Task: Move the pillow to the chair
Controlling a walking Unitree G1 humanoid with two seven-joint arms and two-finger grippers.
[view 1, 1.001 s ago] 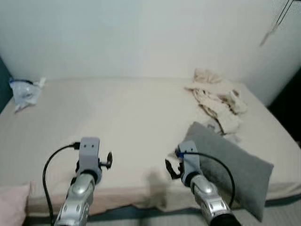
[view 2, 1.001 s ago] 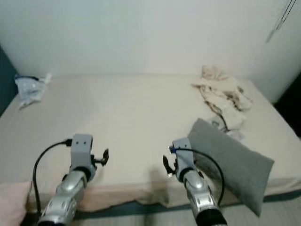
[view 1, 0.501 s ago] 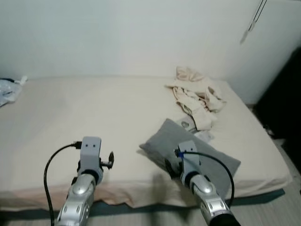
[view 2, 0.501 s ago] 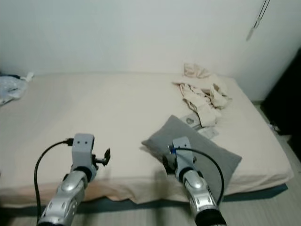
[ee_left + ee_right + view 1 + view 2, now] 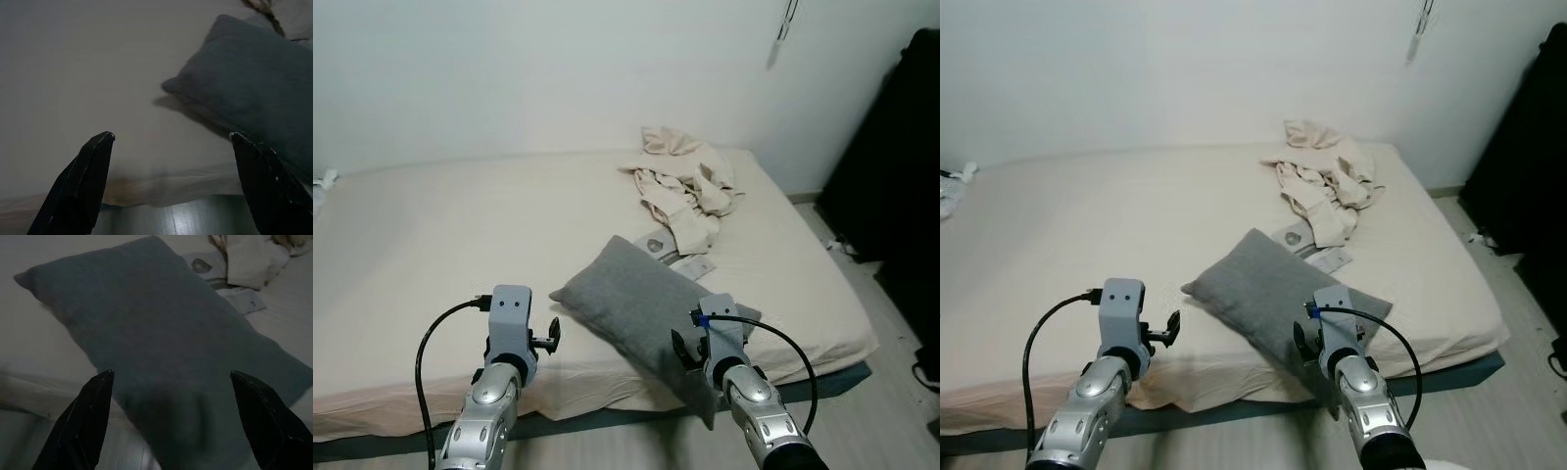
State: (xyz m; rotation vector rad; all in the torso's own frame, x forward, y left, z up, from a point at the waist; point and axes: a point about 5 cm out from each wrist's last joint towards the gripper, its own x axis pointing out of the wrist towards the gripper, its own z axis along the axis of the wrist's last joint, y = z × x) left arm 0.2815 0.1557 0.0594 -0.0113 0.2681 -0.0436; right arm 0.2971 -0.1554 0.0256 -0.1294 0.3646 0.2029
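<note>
Both end effectors, left (image 5: 171, 139) and right (image 5: 171, 374), gape empty before the grey pillow (image 5: 631, 304).

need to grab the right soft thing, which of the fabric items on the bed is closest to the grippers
The dark grey rectangular pillow, lying at the bed's near edge just ahead of the right gripper. The crumpled cream cloth heap lies farther back, toward the wall.
</note>
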